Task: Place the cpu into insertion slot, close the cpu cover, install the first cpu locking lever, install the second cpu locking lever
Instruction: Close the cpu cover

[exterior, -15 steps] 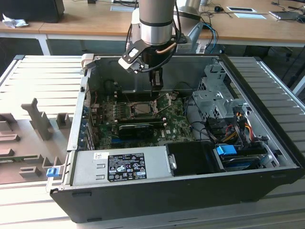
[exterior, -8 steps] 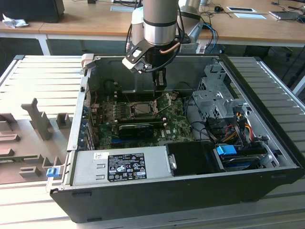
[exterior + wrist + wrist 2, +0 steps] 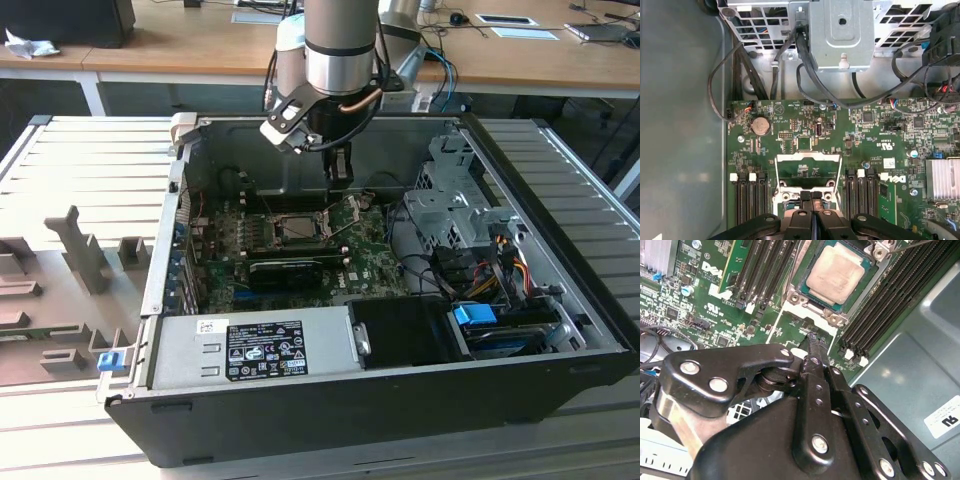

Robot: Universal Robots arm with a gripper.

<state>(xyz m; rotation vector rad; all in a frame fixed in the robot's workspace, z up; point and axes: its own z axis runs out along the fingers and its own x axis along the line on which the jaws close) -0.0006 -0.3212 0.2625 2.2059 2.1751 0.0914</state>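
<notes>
Gripper, exterior view: my black two-finger gripper (image 3: 340, 172) hangs inside the open black computer case (image 3: 560, 330), low over the green motherboard (image 3: 370, 262). It sits just past the square socket (image 3: 298, 226), on the side toward the drive cage.
Room, exterior view: the silver drive cage (image 3: 450, 200) is well apart, toward the exterior view's right. There is open air straight above the socket.
Cpu, second wrist view: the small flat square cpu (image 3: 836, 274) with its dull silver-grey top lies flat in its slot, fully uncovered. It lies ahead of my fingertips (image 3: 811, 344), apart from them.
Grip, second wrist view: my fingers are pressed together with nothing pinched between them.
Cover, first wrist view: the thin silver metal cpu cover (image 3: 809, 159) is swung off the chip, and green board shows through its square opening. My tips sit right at its near edge, about mid-span. I can't tell if they touch it.
Axis, first wrist view: my finger seam meets that edge square-on.
Edges, first wrist view: black memory slot rows (image 3: 747, 200) flank the socket closely on both sides, and the grey case wall (image 3: 680, 125) lies beyond one row.
</notes>
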